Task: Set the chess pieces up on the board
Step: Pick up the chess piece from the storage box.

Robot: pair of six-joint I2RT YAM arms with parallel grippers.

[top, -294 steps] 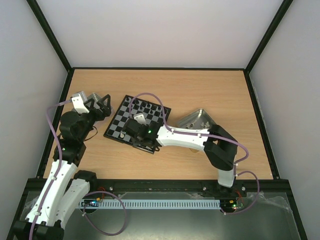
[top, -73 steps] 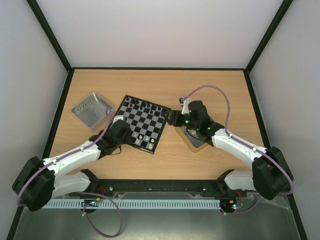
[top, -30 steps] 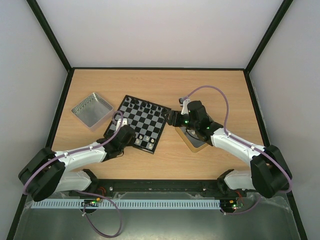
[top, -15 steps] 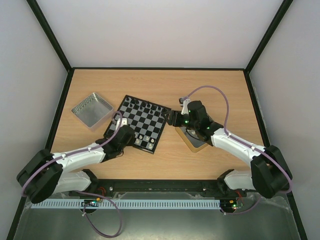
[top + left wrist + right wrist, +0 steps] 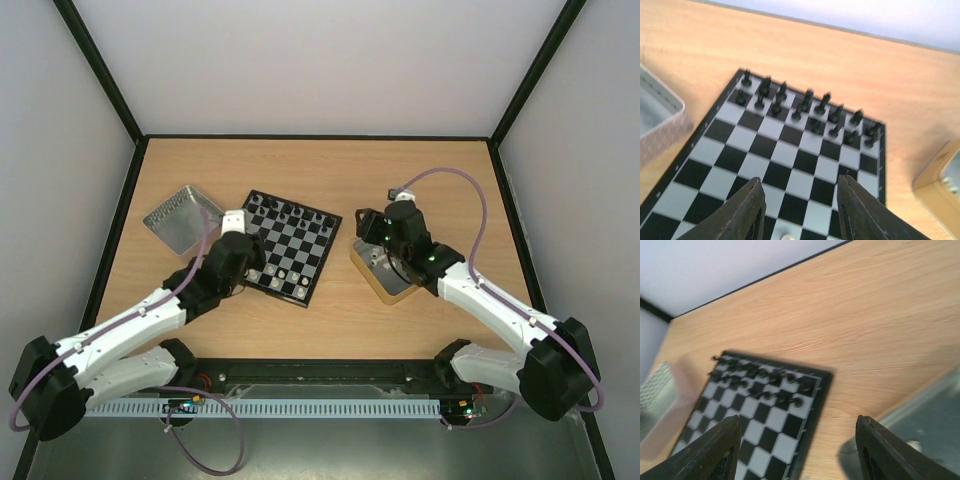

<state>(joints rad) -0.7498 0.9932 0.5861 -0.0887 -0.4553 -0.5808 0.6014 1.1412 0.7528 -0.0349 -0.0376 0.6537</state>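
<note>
The board (image 5: 292, 240) lies tilted at the table's middle, with black chess pieces (image 5: 805, 107) in its two far rows. A few white chess pieces (image 5: 288, 274) stand near its front edge. My left gripper (image 5: 252, 262) hovers over the board's near left part. In the left wrist view its jaws (image 5: 800, 180) are open and hold nothing. One white piece (image 5: 786, 234) shows low between them on the board. My right gripper (image 5: 368, 226) hangs open and empty (image 5: 797, 418) between the board's right edge and the right tray.
A silver tray (image 5: 181, 218) sits left of the board, close to my left arm. A second tray (image 5: 372, 282) with a tan rim lies right of the board under my right arm; a small white piece (image 5: 913, 444) lies in it.
My left gripper has opened and lifted back from the board's near edge, its wrist swinging left. My right gripper has risen and shifted slightly right, still open.
</note>
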